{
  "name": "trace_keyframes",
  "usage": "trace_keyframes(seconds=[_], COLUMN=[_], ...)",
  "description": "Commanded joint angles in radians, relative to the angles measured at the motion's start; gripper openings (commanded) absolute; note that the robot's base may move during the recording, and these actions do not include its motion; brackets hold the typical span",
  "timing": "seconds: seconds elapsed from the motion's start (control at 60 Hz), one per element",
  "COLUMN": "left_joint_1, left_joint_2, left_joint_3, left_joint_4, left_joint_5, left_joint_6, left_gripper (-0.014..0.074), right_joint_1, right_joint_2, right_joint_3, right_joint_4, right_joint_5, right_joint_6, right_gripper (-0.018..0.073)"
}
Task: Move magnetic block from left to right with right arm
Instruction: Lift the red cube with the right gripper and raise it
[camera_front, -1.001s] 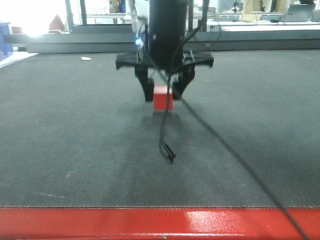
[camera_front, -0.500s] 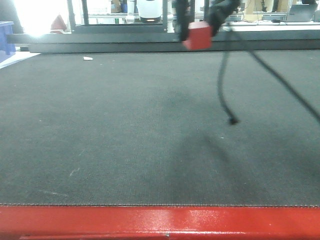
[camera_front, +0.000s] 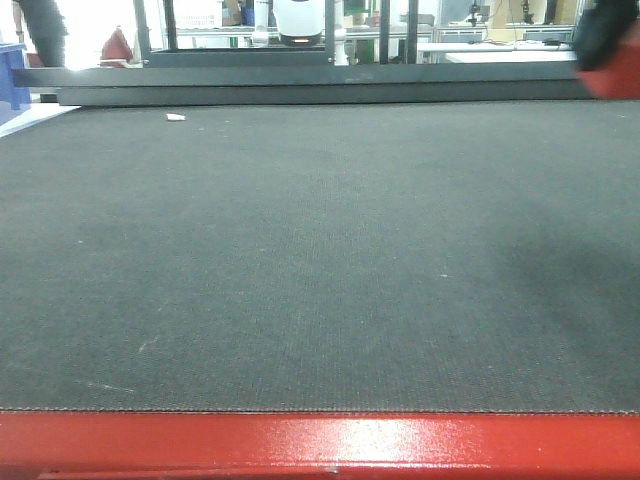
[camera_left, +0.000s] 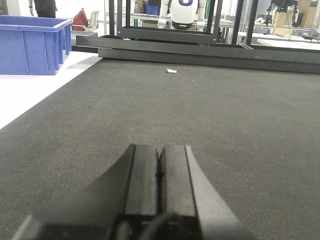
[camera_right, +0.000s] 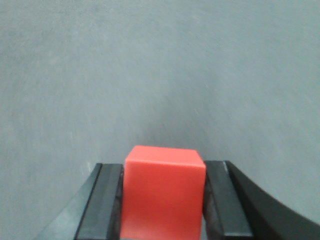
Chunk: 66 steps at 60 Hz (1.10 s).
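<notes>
The magnetic block (camera_right: 163, 192), a plain red cube, fills the gap between the two black fingers of my right gripper (camera_right: 163, 172), which is shut on it above the dark mat. In the front view the block (camera_front: 622, 72) shows as a blurred red patch at the top right edge, high over the mat (camera_front: 300, 260), with a dark blur of the gripper just above it. My left gripper (camera_left: 160, 150) is shut with its pads pressed together and nothing between them, high over the mat (camera_left: 210, 110).
A blue bin (camera_left: 32, 44) stands at the far left beyond the mat's edge. A small white scrap (camera_left: 171, 71) lies on the mat near the back. A black frame rail (camera_front: 300, 85) runs along the back, and a red band (camera_front: 320, 445) borders the front.
My right gripper lifted the red block off the mat's centre and carried it up and to the right, from mid-frame to the top right edge. Its dangling cable has left the front view.
</notes>
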Motion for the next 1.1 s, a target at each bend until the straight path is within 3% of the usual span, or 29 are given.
trace_keyframes(seconds=[0.0, 0.233, 0.434, 0.617, 1.084], left_joint_1=[0.001, 0.001, 0.001, 0.001, 0.001], left_joint_2=[-0.015, -0.015, -0.015, -0.015, -0.015], left_joint_3=[0.010, 0.010, 0.010, 0.010, 0.010], left_joint_4=[0.000, 0.000, 0.000, 0.000, 0.000], left_joint_5=[-0.085, -0.085, -0.085, -0.085, -0.085], left_joint_6=[-0.004, -0.004, -0.004, -0.004, -0.004], left_gripper=[-0.0116, -0.0116, -0.0116, -0.0116, -0.0116], right_joint_1=[-0.008, -0.006, -0.006, -0.006, -0.006], right_joint_2=[-0.161, -0.564, -0.838, -0.936, -0.943], right_joint_3=[0.085, 0.296, 0.334, 0.333, 0.333], right_joint_4=[-0.013, -0.013, -0.014, -0.017, -0.017], right_joint_5=[-0.117, -0.111, -0.011, 0.026, 0.024], right_joint_6=[-0.020, -0.028, -0.055, -0.055, -0.055], right_gripper=[0.0109, 0.0109, 0.0109, 0.0109, 0.0109])
